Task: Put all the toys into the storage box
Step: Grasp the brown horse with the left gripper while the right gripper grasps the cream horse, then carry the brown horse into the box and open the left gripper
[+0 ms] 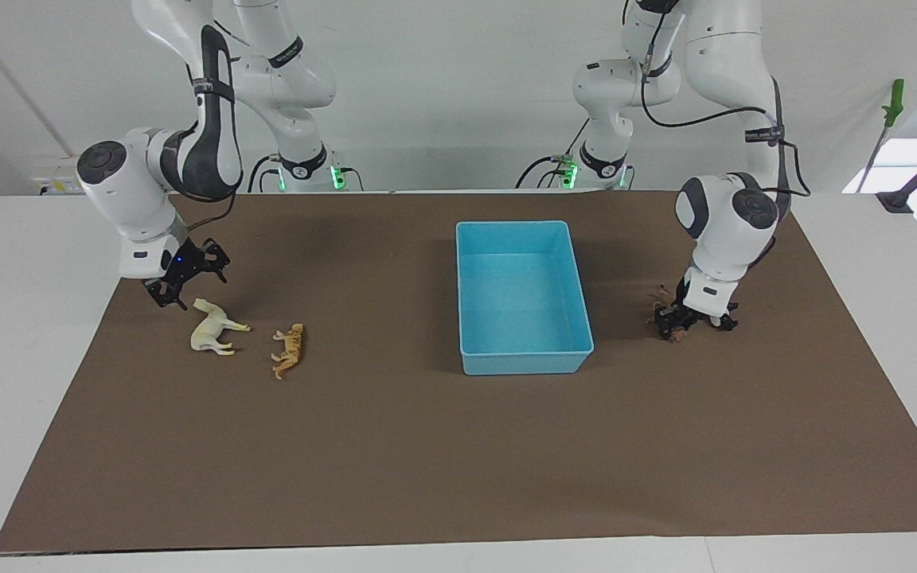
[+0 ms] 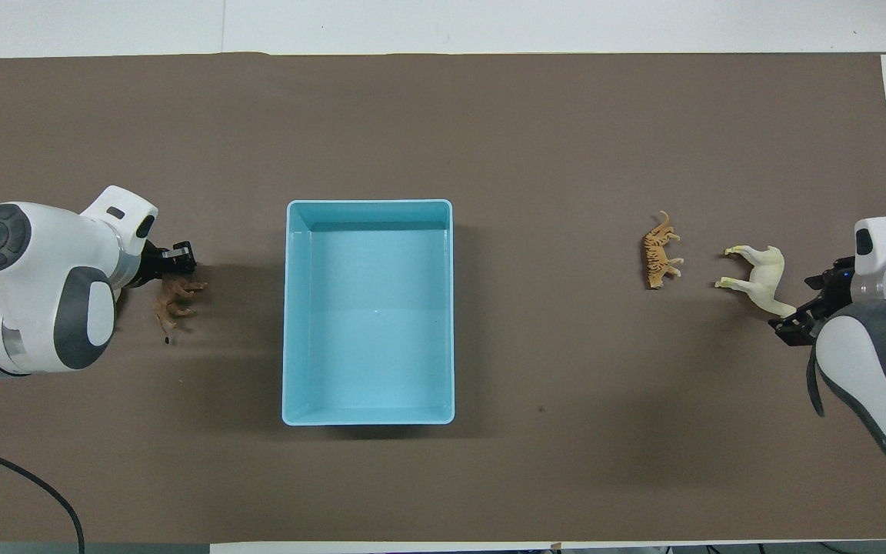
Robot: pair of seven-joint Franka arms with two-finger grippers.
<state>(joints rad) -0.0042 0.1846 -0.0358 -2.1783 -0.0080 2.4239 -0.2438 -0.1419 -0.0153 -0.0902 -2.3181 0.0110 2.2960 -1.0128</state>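
Observation:
The light blue storage box point(image 1: 524, 226) stands in the middle of the brown mat and holds nothing; it also shows in the overhead view point(image 2: 370, 204). The cream-white horse point(image 1: 216, 327) point(image 2: 758, 278) and the orange tiger point(image 1: 290, 350) point(image 2: 660, 251) lie on their sides toward the right arm's end. My right gripper point(image 1: 192, 282) point(image 2: 804, 309) is open, low over the mat, just beside the horse's head. The dark brown figure point(image 1: 660, 302) point(image 2: 174, 302) lies toward the left arm's end. My left gripper point(image 1: 699, 322) point(image 2: 164, 261) is down at the mat with its fingers closed on it. The panda is out of view.
The brown mat point(image 1: 458, 446) covers most of the white table. The box's walls stand between the two groups of figures. Both arm bases are at the robots' edge of the table.

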